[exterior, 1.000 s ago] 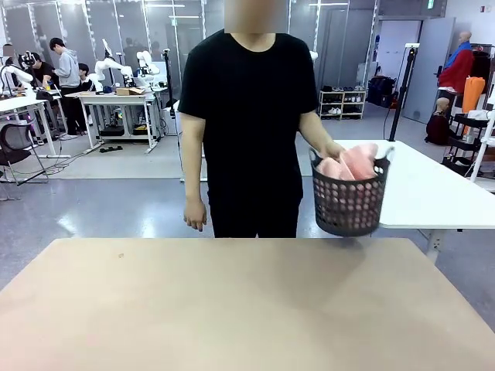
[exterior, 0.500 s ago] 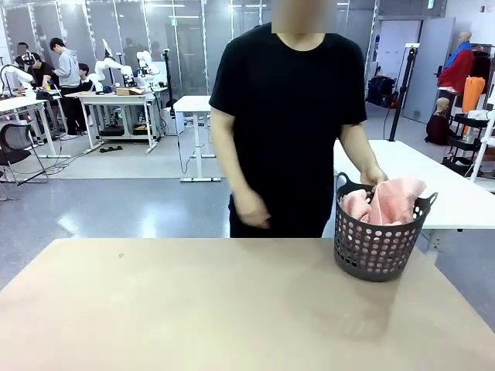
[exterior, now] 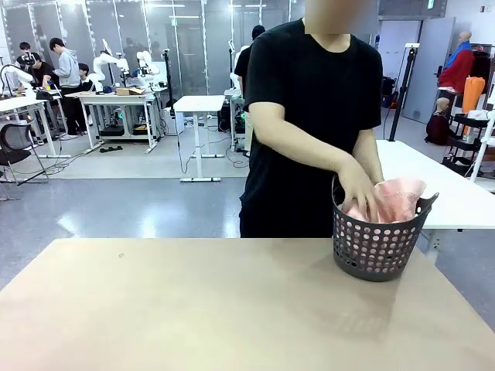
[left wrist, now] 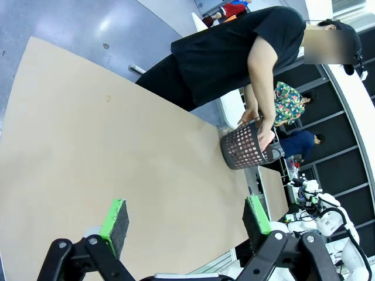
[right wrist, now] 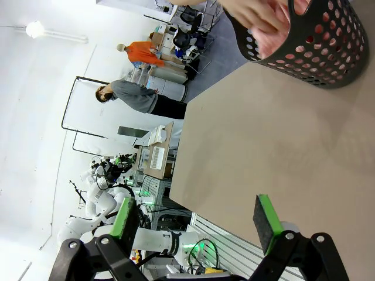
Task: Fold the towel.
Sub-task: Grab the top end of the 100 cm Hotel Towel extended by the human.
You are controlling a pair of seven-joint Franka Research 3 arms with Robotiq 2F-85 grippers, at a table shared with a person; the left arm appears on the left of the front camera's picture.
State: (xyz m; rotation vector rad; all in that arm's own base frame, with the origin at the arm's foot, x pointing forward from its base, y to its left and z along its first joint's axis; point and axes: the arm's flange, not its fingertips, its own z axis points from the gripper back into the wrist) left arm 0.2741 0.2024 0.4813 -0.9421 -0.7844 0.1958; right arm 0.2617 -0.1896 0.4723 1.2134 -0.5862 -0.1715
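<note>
The salmon-pink towel (exterior: pixel 396 199) lies bunched inside a dark grey perforated basket (exterior: pixel 377 247) that stands on the far right of the table. The person's hand (exterior: pixel 358 189) reaches down into the basket onto the towel. In the right wrist view the basket (right wrist: pixel 316 41) is at the top with the hand (right wrist: pixel 258 17) inside it and pink cloth showing through the holes. My left gripper (left wrist: pixel 186 219) is open above the bare tabletop, the basket (left wrist: pixel 249 146) far beyond it. My right gripper (right wrist: pixel 196 219) is open too, with nothing between its fingers.
The tan table (exterior: pixel 201 309) stretches wide in front of the basket. A white table (exterior: pixel 448 193) stands behind the basket at the right. The person in a black shirt (exterior: pixel 309 116) stands at the far edge.
The person has stepped to the right and set the basket down on the table. One hand now reaches into it onto the towel.
</note>
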